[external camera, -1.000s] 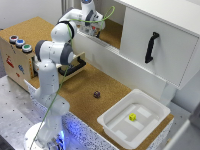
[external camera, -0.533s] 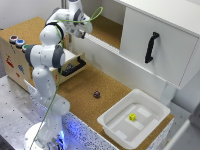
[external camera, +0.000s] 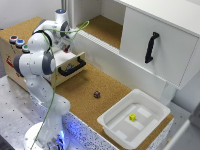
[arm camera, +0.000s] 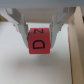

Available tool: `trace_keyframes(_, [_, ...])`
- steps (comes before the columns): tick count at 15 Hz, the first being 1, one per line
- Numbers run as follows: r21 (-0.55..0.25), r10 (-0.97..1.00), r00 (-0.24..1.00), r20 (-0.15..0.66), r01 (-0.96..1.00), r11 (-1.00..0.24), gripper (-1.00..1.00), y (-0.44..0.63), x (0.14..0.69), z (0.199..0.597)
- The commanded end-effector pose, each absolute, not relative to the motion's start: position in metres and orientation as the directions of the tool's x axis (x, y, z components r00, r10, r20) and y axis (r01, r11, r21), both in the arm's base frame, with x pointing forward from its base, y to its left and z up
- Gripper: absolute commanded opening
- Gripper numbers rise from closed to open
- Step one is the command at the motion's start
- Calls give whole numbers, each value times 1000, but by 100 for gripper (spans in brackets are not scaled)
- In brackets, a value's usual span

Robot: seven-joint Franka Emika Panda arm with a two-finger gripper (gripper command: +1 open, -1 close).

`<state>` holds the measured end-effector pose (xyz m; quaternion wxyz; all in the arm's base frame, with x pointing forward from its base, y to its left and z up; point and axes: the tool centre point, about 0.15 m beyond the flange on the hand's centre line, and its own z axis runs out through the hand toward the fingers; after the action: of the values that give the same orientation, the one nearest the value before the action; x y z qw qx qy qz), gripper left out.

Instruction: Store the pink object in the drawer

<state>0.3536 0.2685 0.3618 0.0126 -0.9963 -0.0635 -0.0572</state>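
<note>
In the wrist view my gripper (arm camera: 41, 44) is shut on the pink object (arm camera: 40, 39), a small reddish-pink block with black letters, pinched between both fingers (arm camera: 20, 31). A white surface lies below it. In the exterior view the gripper (external camera: 66, 49) points down over the open drawer (external camera: 64, 60), whose black bar handle (external camera: 73, 68) faces the cork floor. The drawer belongs to a wooden box (external camera: 11, 55) with coloured round buttons on top. The block shows as a small red patch between the fingers in the exterior view.
A small dark maroon piece (external camera: 96, 94) lies on the cork floor. A white tray (external camera: 113, 123) holding a yellow cube (external camera: 132, 117) stands at the exterior view's right. Behind is a big white cabinet door (external camera: 165, 55) with a black handle. A green cable loops off the arm.
The arm has swung from the back shelf toward the exterior view's left and come down, bringing the gripper over the open drawer.
</note>
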Motion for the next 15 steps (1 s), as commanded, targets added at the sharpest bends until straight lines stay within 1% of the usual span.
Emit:
trace_keyframes(1, [-62, 161, 983, 93, 167, -984, -100, 270, 345, 311])
trace_keyframes(2, [-63, 147, 986, 84, 153, -986, -100, 270, 343, 309])
trace_keyframes(3, [-55, 147, 985, 86, 152, -987, 100, 271, 342, 313])
trace_keyframes(5, [-31, 154, 981, 115, 159, -987, 100, 273, 340, 335])
trace_keyframes(6, [-38, 155, 979, 129, 161, -986, 100, 274, 338, 346])
trace_keyframes(8, [-27, 160, 978, 137, 165, -986, 100, 276, 333, 368])
trace_keyframes(11, [0, 127, 975, 182, 129, -992, 100, 268, 330, 406])
trace_keyframes(15, [35, 151, 952, 267, 147, -988, 100, 239, 350, 469])
